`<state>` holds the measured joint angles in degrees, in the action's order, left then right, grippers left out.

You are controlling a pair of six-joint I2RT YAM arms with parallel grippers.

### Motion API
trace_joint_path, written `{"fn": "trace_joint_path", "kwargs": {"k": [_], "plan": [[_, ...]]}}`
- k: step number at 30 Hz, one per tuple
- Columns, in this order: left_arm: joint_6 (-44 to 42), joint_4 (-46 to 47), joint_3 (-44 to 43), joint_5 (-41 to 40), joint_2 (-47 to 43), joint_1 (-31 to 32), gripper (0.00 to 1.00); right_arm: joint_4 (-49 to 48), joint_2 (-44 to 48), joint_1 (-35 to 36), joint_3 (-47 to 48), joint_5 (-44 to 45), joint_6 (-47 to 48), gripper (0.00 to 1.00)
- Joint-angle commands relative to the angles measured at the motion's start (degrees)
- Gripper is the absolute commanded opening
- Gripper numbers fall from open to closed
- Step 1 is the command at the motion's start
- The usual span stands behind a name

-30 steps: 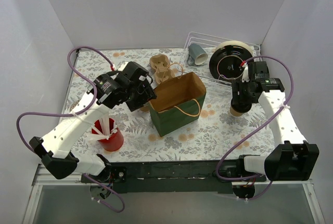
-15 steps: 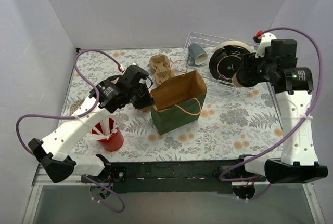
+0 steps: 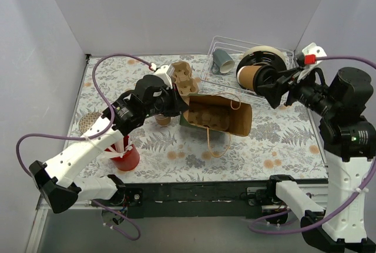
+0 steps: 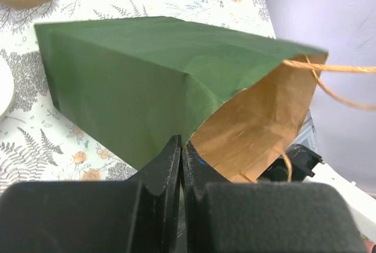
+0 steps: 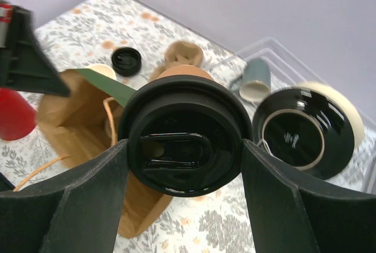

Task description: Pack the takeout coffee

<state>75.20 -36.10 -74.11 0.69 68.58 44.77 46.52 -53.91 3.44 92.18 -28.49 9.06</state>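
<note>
A takeout coffee (image 3: 251, 77), a tan paper cup with a black lid (image 5: 185, 141), hangs on its side above the table. My right gripper (image 3: 269, 84) is shut on it, one finger on each side of the lid (image 5: 185, 147). A green paper bag (image 3: 226, 118) with a brown inside is tilted over, its mouth up and to the right. My left gripper (image 3: 183, 105) is shut on the bag's rim (image 4: 181, 144), pinching the paper wall. A second tan cup (image 3: 163, 118), without a lid and white inside (image 5: 100, 71), stands left of the bag. A loose black lid (image 5: 126, 60) lies behind it.
A brown pulp cup carrier (image 3: 183, 78) lies behind the bag. The wire rack (image 3: 276, 97) at the back right holds a grey-blue mug (image 3: 222, 59) and a black plate (image 5: 305, 130). A red cup of white sticks (image 3: 125, 154) stands front left.
My left gripper closed on the bag's rim and tipped the bag over. My right arm lifted the lidded cup off the table, turned it sideways and carried it up and back.
</note>
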Motion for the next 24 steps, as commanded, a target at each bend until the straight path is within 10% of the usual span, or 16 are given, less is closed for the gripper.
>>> {"fn": "trace_joint_path", "kwargs": {"k": [1, 15, 24], "plan": [[-2.87, 4.29, -2.35, 4.31, 1.29, -0.65, 0.00, -10.92, 4.16, 0.42, -2.80, -10.26, 0.96, 0.46], [-3.47, -10.22, -19.14, 14.69, 16.85, -5.31, 0.00, -12.17, 6.18, 0.69, -6.84, -21.70, 2.62, 0.47], [-6.64, -7.15, -14.67, 17.50, 14.74, -5.40, 0.00, -2.49, 4.78, 1.21, -12.55, -17.23, 15.80, 0.46]]}}
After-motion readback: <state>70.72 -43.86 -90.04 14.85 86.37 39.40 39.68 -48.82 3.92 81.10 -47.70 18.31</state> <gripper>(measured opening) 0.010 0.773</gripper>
